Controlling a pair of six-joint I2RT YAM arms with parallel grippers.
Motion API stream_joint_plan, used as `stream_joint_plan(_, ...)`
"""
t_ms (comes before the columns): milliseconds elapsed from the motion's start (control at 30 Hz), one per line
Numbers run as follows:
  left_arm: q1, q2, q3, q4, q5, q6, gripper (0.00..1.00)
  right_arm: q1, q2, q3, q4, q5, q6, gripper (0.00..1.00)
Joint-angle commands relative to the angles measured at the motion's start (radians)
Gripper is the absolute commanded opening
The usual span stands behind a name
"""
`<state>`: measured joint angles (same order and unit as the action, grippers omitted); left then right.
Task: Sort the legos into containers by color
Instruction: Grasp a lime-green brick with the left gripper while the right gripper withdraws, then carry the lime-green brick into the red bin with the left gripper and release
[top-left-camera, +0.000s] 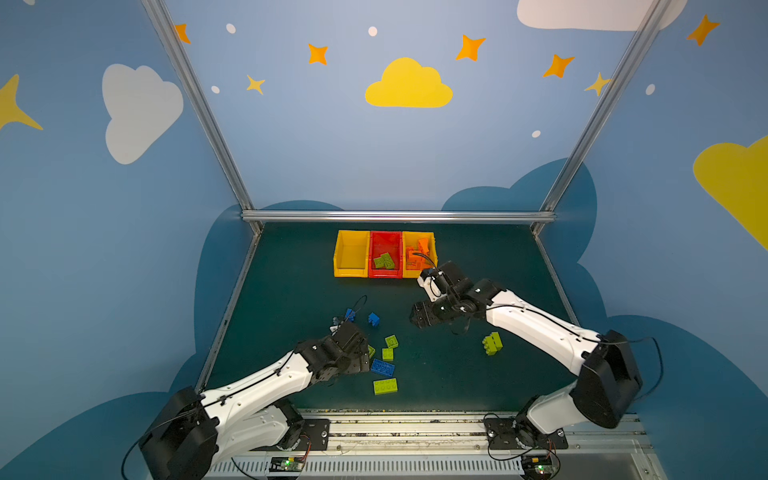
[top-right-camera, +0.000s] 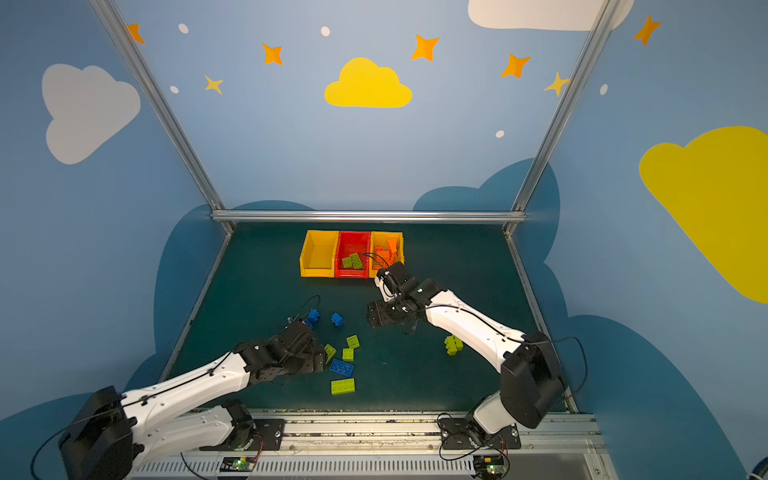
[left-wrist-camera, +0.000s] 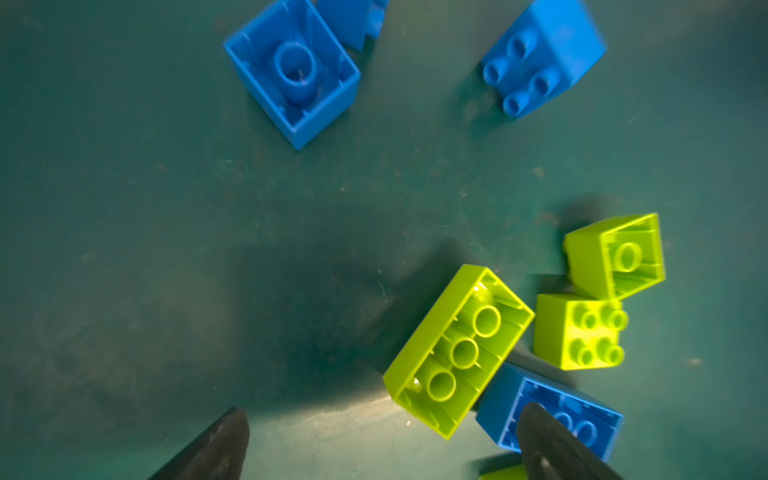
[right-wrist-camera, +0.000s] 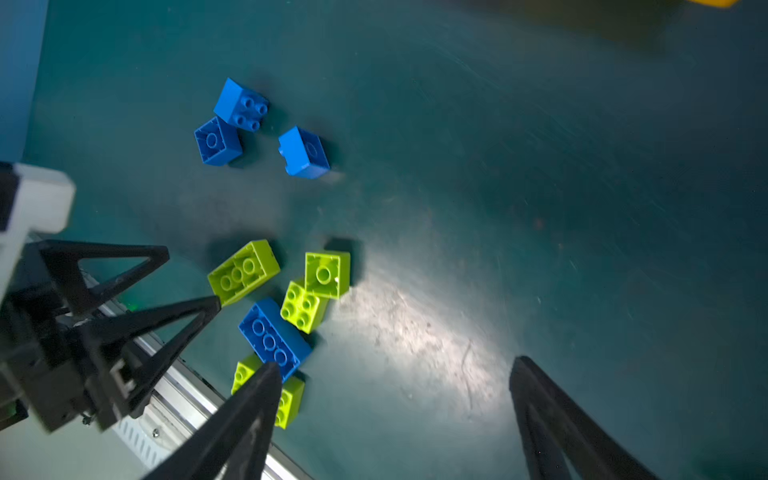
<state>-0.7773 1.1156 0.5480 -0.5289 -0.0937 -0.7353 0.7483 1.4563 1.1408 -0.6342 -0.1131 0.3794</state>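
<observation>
While orange bricks (top-left-camera: 417, 254) fill the right-hand yellow bin (top-left-camera: 419, 235) and two lime bricks (top-left-camera: 384, 261) lie in the red bin (top-left-camera: 385, 273), the left-hand yellow bin (top-left-camera: 351, 272) in that row at the upper centre of both top views holds nothing, and every blue brick sits out on the counter (top-left-camera: 291, 291). Sorting looks roughly half done, with nothing in hand. The left gripper (left-wrist-camera: 382, 413) hangs spread wide and empty over the mixed cluster at the lower centre of the top views, and its likeliest target is the long lime brick (left-wrist-camera: 457, 353). The next move calls for centring over that brick, coming down and closing across its narrow width without shoving the long blue brick (right-wrist-camera: 274, 336) just beside it. The right gripper (right-wrist-camera: 395, 363) also stands wide with nothing between its fingers, over bare counter at the middle of the top views. Both wrist views show that the long lime brick lies hollow side up; from above, the arm hides part of it. The right wrist view separates three small blue bricks (right-wrist-camera: 241, 106) that partly merge in the top views. Only the top views show the bins' contents and the lime stack (top-left-camera: 492, 343) at lower right.
</observation>
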Motion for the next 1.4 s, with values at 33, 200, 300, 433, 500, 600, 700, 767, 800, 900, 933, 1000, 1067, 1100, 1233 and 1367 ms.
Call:
stream_joint_plan(33, -0.010, 0.066, 0.024, -0.004, 0.014, 0.031, 0.99, -0.004, -0.115, -0.039, -0.010, 0.058, 0.023, 0.84)
stream_joint_plan(200, -0.008, 0.153, 0.045, 0.018, 0.017, 0.028, 0.98, -0.007, -0.192, -0.083, -0.014, 0.076, 0.028, 0.84)
stream_joint_plan(300, -0.008, 0.211, 0.085, -0.011, -0.002, 0.023, 0.96, -0.009, -0.223, -0.112, -0.016, 0.094, 0.039, 0.85)
stream_joint_plan(433, -0.009, 0.279, 0.132, -0.013, -0.015, 0.040, 0.93, -0.011, -0.257, -0.152, -0.012, 0.112, 0.051, 0.84)
stream_joint_plan(500, -0.008, 0.309, 0.156, -0.013, -0.018, 0.055, 0.90, -0.012, -0.275, -0.167, -0.013, 0.118, 0.055, 0.84)
stream_joint_plan(600, -0.007, 0.361, 0.195, -0.025, -0.026, 0.072, 0.81, -0.017, -0.307, -0.188, -0.026, 0.125, 0.056, 0.84)
stream_joint_plan(700, -0.008, 0.408, 0.217, -0.027, -0.019, 0.083, 0.65, -0.021, -0.347, -0.204, -0.044, 0.131, 0.055, 0.85)
stream_joint_plan(767, -0.008, 0.427, 0.226, -0.029, -0.014, 0.086, 0.54, -0.025, -0.375, -0.216, -0.052, 0.134, 0.056, 0.84)
stream_joint_plan(800, -0.008, 0.434, 0.228, -0.030, -0.011, 0.083, 0.46, -0.027, -0.391, -0.223, -0.055, 0.134, 0.057, 0.85)
stream_joint_plan(900, -0.010, 0.446, 0.240, -0.046, -0.006, 0.072, 0.25, -0.032, -0.428, -0.240, -0.062, 0.133, 0.061, 0.85)
stream_joint_plan(933, -0.009, 0.444, 0.245, -0.056, -0.010, 0.068, 0.19, -0.034, -0.439, -0.244, -0.064, 0.134, 0.065, 0.85)
stream_joint_plan(1000, -0.011, 0.436, 0.259, -0.082, -0.025, 0.062, 0.15, -0.035, -0.459, -0.253, -0.067, 0.133, 0.071, 0.85)
stream_joint_plan(1067, -0.007, 0.417, 0.281, -0.112, -0.043, 0.060, 0.15, -0.037, -0.478, -0.258, -0.068, 0.126, 0.076, 0.85)
stream_joint_plan(1100, -0.010, 0.405, 0.298, -0.127, -0.055, 0.061, 0.16, -0.037, -0.486, -0.263, -0.069, 0.122, 0.079, 0.86)
stream_joint_plan(1233, 0.006, 0.390, 0.390, -0.169, -0.094, 0.089, 0.17, -0.038, -0.525, -0.291, -0.076, 0.122, 0.100, 0.86)
stream_joint_plan(1367, 0.060, 0.459, 0.561, -0.191, -0.094, 0.144, 0.18, -0.037, -0.585, -0.350, -0.059, 0.111, 0.135, 0.85)
